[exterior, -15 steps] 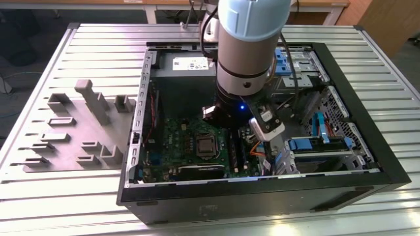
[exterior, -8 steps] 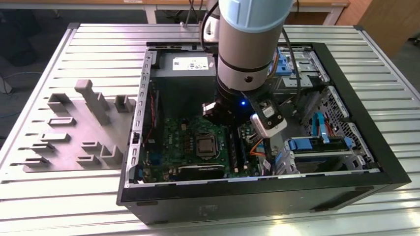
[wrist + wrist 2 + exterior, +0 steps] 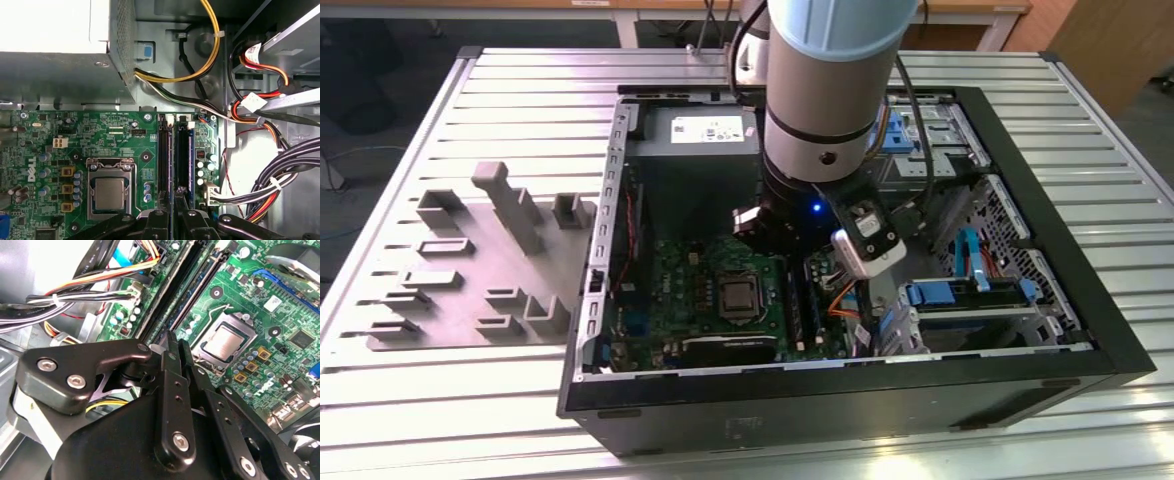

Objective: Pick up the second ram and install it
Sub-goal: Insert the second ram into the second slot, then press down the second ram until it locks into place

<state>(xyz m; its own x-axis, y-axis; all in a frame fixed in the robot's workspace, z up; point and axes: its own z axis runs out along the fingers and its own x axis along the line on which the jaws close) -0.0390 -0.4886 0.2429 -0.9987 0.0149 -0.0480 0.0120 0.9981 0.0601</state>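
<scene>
Where the arm (image 3: 827, 90) reaches: straight down into the open computer case (image 3: 854, 390), which lies on its side on the slatted metal worktop (image 3: 520, 90).
End effector (image 3: 173, 340): black fingers (image 3: 168, 390) drawn narrow, almost touching; I cannot tell whether anything thin is pinched between them. In the first wrist view its tips (image 3: 176, 200) sit right over the near end of the memory slots.
Second ram (image 3: 183, 150): a blue-green stick seen edge-on, standing in the slot on the cable side of the green motherboard (image 3: 125, 145); in the second wrist view it (image 3: 202, 277) runs away from the fingertips in one line with them.
Neighbouring slot (image 3: 165, 155): dark, just beside the stick, on the processor side.
Processor socket (image 3: 109, 192): metal-framed, near the slots, uncovered.
Power-supply box (image 3: 55, 75): grey, at the far edge of the board from the fingers.
Cables (image 3: 260, 115): bundled black, red, yellow and orange leads beside the slots.
Grey parts holder (image 3: 480, 270): on the worktop at the exterior view's left, close beside the case.
</scene>
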